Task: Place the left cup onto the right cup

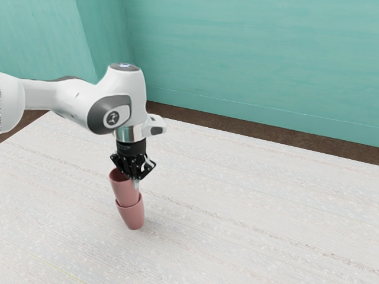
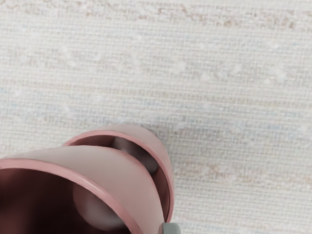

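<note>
Here the nearly closed jaws pinch the upper cup (image 1: 121,186) at its rim, tilted inside the lower cup (image 1: 134,217).

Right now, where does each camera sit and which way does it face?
Exterior view: beside the arm, looking across the table to the teal wall; the arm enters from the exterior view's left, gripper at the upper cup.
Wrist view: on the hand, looking down into the upper cup nested in the lower cup; a grey hardware tip shows.
Shared: both cups and the table.
</note>
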Controlling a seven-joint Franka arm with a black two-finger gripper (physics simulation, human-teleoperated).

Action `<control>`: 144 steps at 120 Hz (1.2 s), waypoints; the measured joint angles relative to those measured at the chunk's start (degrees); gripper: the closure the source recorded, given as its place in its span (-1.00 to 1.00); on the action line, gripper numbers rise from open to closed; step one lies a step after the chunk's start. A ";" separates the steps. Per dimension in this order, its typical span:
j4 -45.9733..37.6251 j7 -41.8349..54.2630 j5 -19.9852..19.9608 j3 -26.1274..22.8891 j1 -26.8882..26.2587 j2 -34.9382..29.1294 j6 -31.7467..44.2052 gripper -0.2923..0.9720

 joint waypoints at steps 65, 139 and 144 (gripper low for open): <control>1.58 0.07 -0.34 -0.02 -0.42 1.23 -0.06 -0.39; 24.09 4.97 -0.68 0.06 4.21 1.73 -14.71 -0.53; 25.63 6.35 -0.80 0.07 5.41 1.91 -15.59 -0.53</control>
